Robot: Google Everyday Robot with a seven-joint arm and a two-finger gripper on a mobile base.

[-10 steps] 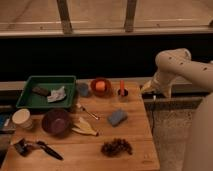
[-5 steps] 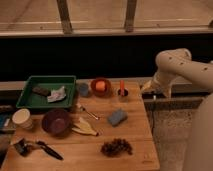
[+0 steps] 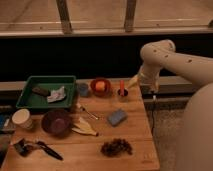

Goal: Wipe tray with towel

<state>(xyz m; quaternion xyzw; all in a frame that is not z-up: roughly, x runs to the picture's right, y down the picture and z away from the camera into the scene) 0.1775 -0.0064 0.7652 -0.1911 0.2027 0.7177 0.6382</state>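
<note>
A green tray (image 3: 31, 100) sits at the back left of the wooden table. A crumpled grey towel (image 3: 57, 94) lies inside it, beside a small dark block (image 3: 41, 91). The white arm reaches in from the right, and my gripper (image 3: 134, 82) is at the table's back right edge, far right of the tray, just right of a small dark cup holding an orange stick (image 3: 122, 89). It holds nothing that I can see.
On the table (image 3: 135, 130) stand a red bowl with an orange fruit (image 3: 100, 86), a blue cup (image 3: 83, 90), a blue sponge (image 3: 117, 117), a purple bowl (image 3: 55, 122), a banana peel (image 3: 84, 128), a white cup (image 3: 22, 119), a dark brush (image 3: 37, 147) and a brown clump (image 3: 116, 147).
</note>
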